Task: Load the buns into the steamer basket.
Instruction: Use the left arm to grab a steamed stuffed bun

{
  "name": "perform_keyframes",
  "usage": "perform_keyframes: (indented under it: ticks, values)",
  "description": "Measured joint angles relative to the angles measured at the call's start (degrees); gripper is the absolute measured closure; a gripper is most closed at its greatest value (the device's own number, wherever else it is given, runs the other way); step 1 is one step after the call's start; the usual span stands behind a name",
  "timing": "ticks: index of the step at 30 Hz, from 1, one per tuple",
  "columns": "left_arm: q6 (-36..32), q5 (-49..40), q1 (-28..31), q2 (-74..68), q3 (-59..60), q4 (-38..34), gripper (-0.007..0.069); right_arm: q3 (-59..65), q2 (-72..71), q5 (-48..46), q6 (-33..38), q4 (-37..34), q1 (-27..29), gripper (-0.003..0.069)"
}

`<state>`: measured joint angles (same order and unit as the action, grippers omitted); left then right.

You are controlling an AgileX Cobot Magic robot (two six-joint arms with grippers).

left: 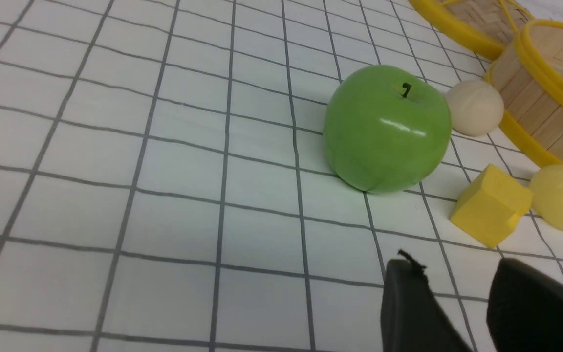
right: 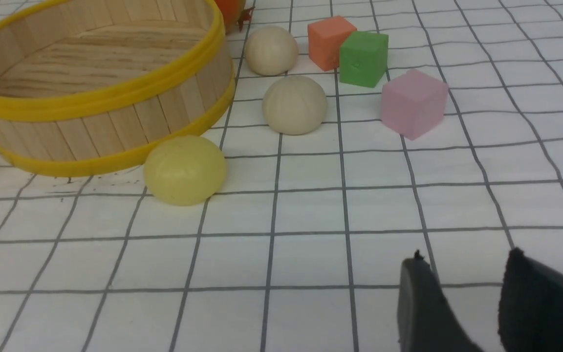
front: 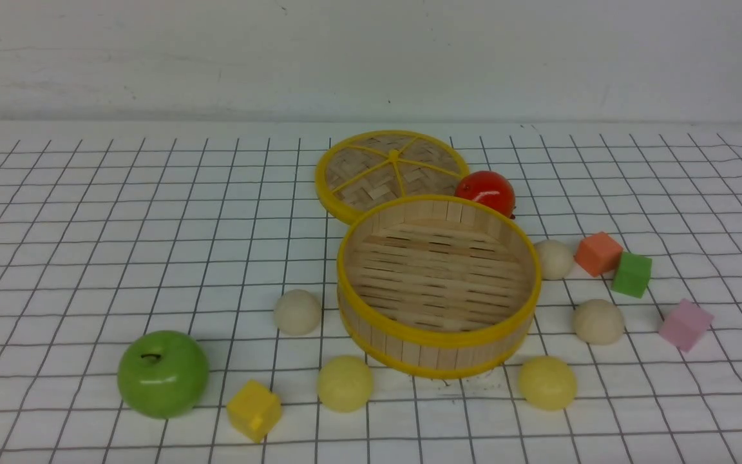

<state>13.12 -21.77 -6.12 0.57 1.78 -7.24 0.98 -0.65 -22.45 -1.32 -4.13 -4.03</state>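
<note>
The basket [front: 438, 353] is seen upright near the middle of the grid-lined bench [front: 87, 258], and its slatted floor is bare. Clock directions are taken from the basket, with 12 o'clock pointing away from the robot. The first cream bun [front: 297, 312] is set at 9 o'clock, near the wall but apart from it. The first yellow bun [front: 344, 383] is placed at 7 o'clock and the second yellow bun [front: 547, 383] at 5 o'clock, both just beside the lower rim. The second cream bun [front: 598, 321] is found at 4 o'clock, and the third cream bun [front: 553, 259] at 3 o'clock, just beside the wall. The lid [front: 390, 169] is laid flat at 11 o'clock, its near edge hidden behind the basket. A tomato [front: 485, 191] is seen at 1 o'clock, just behind the rim. An apple [front: 163, 372] is stood at 8 o'clock, well apart, with a yellow cube [front: 254, 410] between it and the first yellow bun. An orange cube [front: 598, 253] and a green cube [front: 632, 274] are set just beside each other beyond the third cream bun, and a pink cube [front: 684, 324] is found beyond the second. The left gripper [left: 457, 274] is held spread with nothing between its fingers, and the apple is seen ahead of it. The right gripper [right: 465, 264] is likewise spread and empty over bare bench, with the second yellow bun ahead.
</note>
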Motion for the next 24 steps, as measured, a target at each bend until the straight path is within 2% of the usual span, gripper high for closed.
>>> perform_keyframes:
  ticks: [7,10,14,19,23,24]
  values:
    - [0.35,0.63,0.00,0.00,0.00,-0.64,0.0387,0.00,0.00,0.00,0.00,0.00,0.00,0.0418]
    - [2.82,2.16,0.00,0.00,0.00,-5.27,0.0387,0.00,0.00,0.00,0.00,0.00,0.00,0.0418]
    - [9.41,8.39,0.00,0.00,0.00,-20.27,0.0387,0.00,0.00,0.00,0.00,0.00,0.00,0.0418]
    - [10.22,16.46,0.00,0.00,0.00,-26.69,0.0392,0.00,0.00,0.00,0.00,0.11,0.00,0.0418]
    - [10.27,15.29,0.00,0.00,-1.72,-27.30,0.0453,0.00,0.00,0.00,0.00,0.11,0.00,0.0418]
    - [9.12,10.76,0.00,0.00,-5.24,-26.94,0.0514,0.00,0.00,0.00,0.00,0.11,0.00,0.0418]
